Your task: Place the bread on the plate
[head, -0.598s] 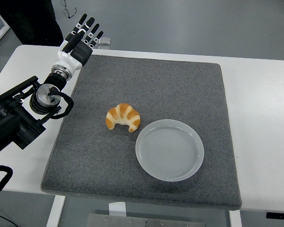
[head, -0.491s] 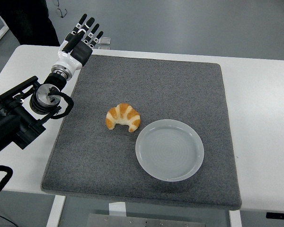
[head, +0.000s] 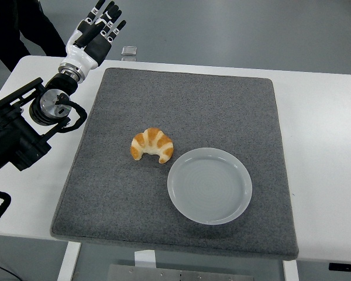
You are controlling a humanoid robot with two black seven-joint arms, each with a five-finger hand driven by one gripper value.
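We observed the bread (head: 152,145), a croissant-shaped piece, lying on the grey mat (head: 187,105) slightly left of centre. Its curved back faced the far side of the table and its two tips pointed toward the near edge. The plate (head: 209,185), white and round, sat on the same mat just beside the bread, to the right and nearer to us; we could not tell whether the two touched. The mat rested on the white table (head: 327,129).

We recorded the left hand (head: 93,34) raised above the far left corner of the mat, well apart from the bread. Its fingers (head: 108,14) were extended and spread, gripping nothing. A person (head: 14,26) in dark clothing stood at the top left corner.
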